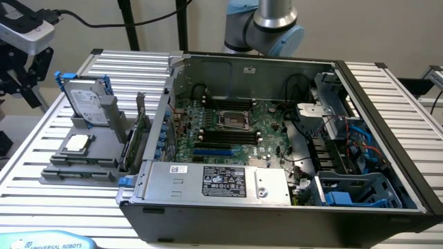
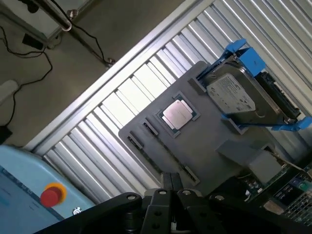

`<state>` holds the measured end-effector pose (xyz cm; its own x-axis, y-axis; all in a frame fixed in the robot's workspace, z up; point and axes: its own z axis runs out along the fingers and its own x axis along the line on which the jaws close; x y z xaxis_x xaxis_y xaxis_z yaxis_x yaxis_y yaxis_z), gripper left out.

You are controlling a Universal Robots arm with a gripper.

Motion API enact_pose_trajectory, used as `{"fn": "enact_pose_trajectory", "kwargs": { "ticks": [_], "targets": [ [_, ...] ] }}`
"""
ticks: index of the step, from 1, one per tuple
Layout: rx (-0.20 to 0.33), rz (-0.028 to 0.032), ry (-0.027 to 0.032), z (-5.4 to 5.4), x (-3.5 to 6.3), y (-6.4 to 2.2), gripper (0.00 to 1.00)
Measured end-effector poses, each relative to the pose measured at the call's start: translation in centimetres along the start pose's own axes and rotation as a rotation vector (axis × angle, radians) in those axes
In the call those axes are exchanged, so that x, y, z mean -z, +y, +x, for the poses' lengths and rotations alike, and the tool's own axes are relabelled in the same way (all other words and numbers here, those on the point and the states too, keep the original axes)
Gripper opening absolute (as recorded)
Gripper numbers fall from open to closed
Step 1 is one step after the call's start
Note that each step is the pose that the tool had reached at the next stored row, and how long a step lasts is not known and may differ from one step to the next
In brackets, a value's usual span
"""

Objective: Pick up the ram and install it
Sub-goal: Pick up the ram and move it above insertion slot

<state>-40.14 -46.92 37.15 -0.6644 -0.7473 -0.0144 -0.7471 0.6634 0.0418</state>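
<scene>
Gripper (image 2: 170, 179), jaws closed and empty, hung over the tray (image 2: 214, 129); at its 3 o'clock in the exterior view, the motherboard slots (image 1: 229, 136) looked bare, so we judged the ram not yet installed.

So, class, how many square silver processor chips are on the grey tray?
1: the square silver processor chip lies in a recess of the grey plastic tray, beside the blue-framed hard drive.

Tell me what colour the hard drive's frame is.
The frame is blue, clearest in the wrist view.
</scene>
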Motion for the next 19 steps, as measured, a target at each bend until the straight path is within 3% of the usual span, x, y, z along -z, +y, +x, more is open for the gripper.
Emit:
{"fn": "enact_pose_trajectory", "kwargs": {
  "ticks": [19],
  "targets": [
    [0.345,-0.005,0.0144,0.01,-0.82,-0.04,0.11]
  ]
}}
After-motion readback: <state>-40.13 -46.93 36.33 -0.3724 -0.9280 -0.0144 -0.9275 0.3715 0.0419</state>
